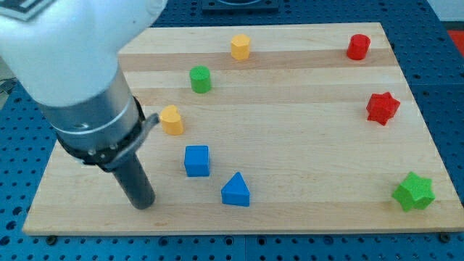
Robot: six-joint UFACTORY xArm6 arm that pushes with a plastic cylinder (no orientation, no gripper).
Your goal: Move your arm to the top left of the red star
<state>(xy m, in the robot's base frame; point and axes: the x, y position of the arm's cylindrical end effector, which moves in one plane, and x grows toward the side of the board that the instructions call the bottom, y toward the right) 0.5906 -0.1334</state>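
Note:
The red star (pixel 382 108) lies near the board's right edge, at mid height. My tip (pixel 143 204) rests on the board at the lower left, far to the left of the star and below its level. The blue cube (pixel 196 160) is the nearest block, just to the right of and above my tip. The arm's large white and dark body (pixel 72 80) fills the view's upper left and hides that corner of the board.
A red cylinder (pixel 358 46) sits at top right, a green star (pixel 413 192) at bottom right. A yellow hexagonal block (pixel 241 46) and a green cylinder (pixel 200 79) sit at top centre. A yellow block (pixel 172 119) and a blue triangle (pixel 235 190) are near my tip.

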